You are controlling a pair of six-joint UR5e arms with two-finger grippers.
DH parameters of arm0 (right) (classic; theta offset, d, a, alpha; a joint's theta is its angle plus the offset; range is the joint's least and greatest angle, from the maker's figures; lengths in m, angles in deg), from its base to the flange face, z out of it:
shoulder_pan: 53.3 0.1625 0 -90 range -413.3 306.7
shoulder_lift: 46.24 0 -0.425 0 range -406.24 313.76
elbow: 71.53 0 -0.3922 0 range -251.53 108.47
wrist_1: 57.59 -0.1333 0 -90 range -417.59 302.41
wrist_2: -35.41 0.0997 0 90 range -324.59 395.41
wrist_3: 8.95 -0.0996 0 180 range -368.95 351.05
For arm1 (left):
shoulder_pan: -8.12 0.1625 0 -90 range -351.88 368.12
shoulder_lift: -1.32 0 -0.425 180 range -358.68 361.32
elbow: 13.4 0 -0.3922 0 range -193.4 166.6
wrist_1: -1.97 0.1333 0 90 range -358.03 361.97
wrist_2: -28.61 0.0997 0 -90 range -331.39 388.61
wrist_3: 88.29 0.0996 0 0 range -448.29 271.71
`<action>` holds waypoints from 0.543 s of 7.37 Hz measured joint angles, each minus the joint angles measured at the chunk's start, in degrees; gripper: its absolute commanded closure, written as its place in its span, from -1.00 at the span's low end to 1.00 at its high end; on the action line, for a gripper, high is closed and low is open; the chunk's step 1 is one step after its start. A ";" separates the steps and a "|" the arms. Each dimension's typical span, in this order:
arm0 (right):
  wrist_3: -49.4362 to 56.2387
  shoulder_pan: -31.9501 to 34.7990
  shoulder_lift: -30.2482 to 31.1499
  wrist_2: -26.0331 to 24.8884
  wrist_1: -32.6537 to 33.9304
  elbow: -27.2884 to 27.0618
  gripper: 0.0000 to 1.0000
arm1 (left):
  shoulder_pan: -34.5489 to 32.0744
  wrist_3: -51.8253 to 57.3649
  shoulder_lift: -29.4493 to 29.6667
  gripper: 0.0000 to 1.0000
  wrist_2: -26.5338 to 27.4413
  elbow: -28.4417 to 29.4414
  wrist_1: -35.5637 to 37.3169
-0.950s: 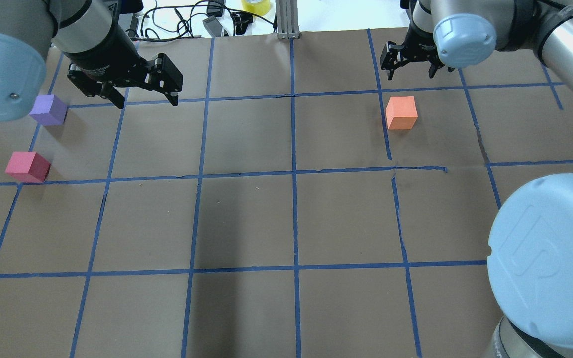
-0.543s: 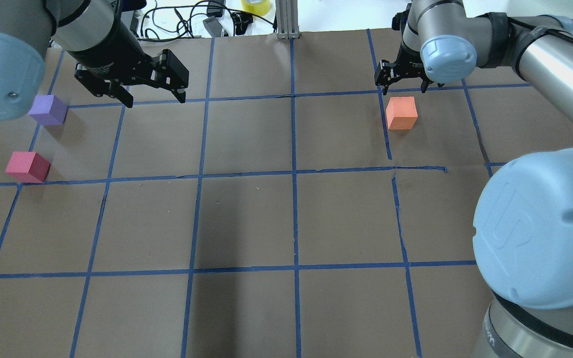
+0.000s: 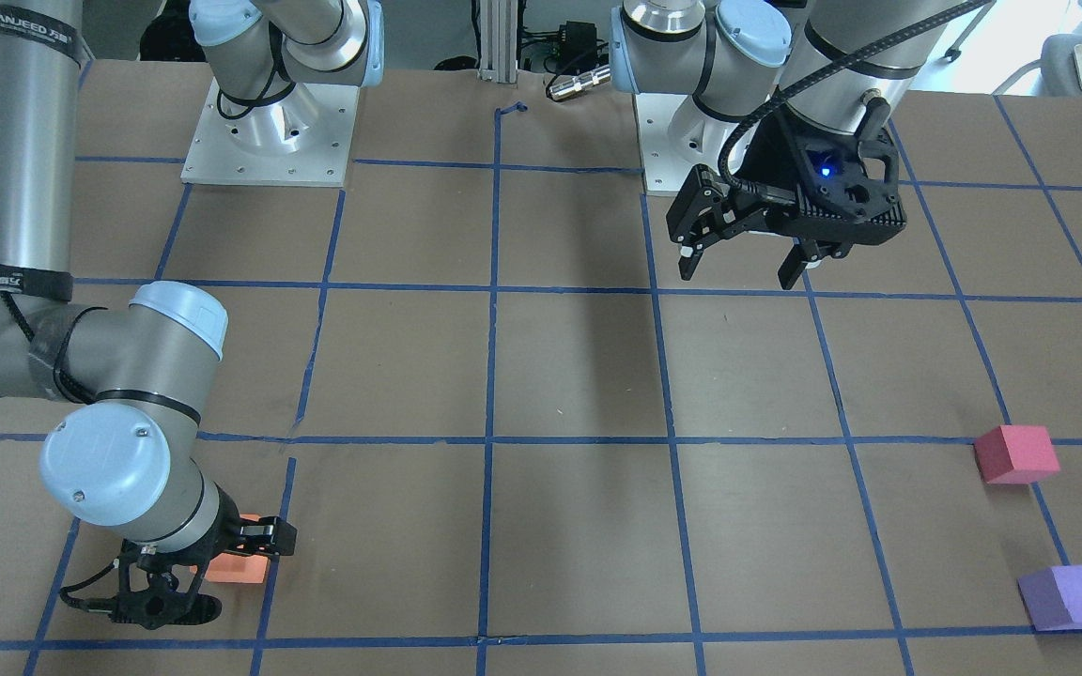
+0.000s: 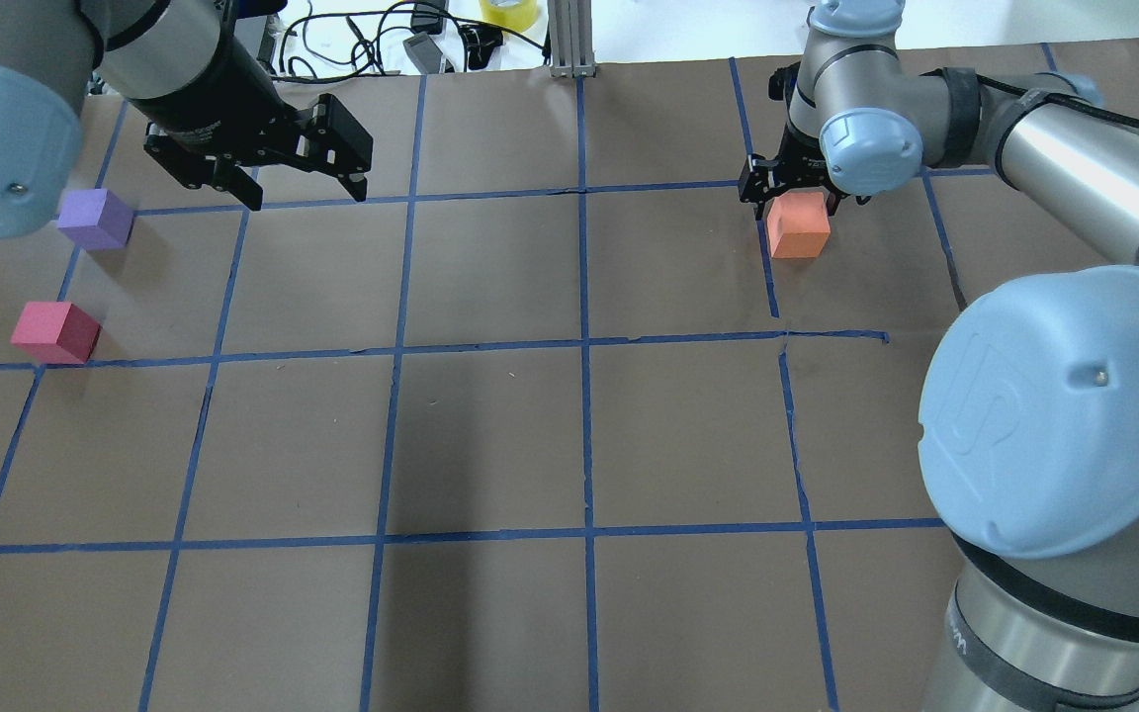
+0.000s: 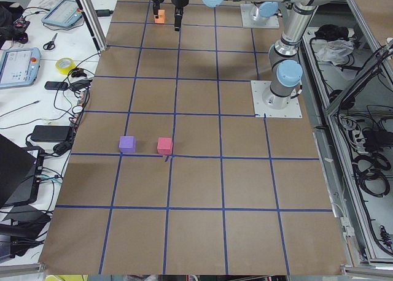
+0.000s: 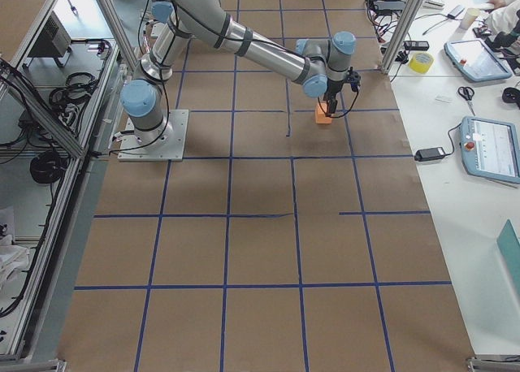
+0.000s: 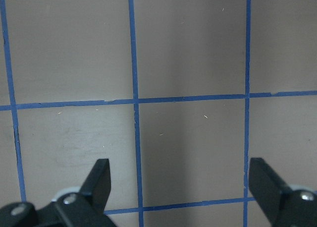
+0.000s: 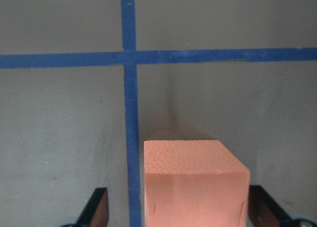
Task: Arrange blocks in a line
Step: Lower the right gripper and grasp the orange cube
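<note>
The orange block was straddled by the spread right gripper on brown paper gridded with blue tape. The left gripper was held spread and empty above it. The pink block and purple block were set near each other at the left, and cables were strewn beyond the far edge.

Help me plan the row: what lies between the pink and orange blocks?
Overhead view: only bare brown paper crossed by blue tape between pink block and orange block.
</note>
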State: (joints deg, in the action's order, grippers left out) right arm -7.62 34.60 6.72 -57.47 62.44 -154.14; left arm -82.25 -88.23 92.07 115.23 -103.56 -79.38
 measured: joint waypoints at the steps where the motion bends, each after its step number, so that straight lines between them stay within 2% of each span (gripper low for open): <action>1: 0.49 -0.04 -0.05 -0.94 0.53 -1.03 -0.03 | -0.06 0.04 0.01 -1.00 3.43 -0.18 -0.19; 2: 0.68 -0.07 -0.21 -2.34 1.29 -1.91 0.10 | -0.09 -0.04 0.34 -1.00 6.09 -0.35 -0.50; 3: 0.51 -0.08 -0.17 -3.09 2.00 -2.45 0.36 | -0.09 -0.24 0.82 -1.00 6.30 -0.56 -0.67; 4: 0.31 -0.09 0.01 -3.16 2.61 -2.61 0.45 | -0.04 -0.25 1.07 -1.00 5.37 -0.56 -0.76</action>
State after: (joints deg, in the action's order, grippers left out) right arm -7.31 34.51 6.72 -60.63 65.05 -156.75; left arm -82.28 -88.48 93.14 120.60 -104.12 -80.14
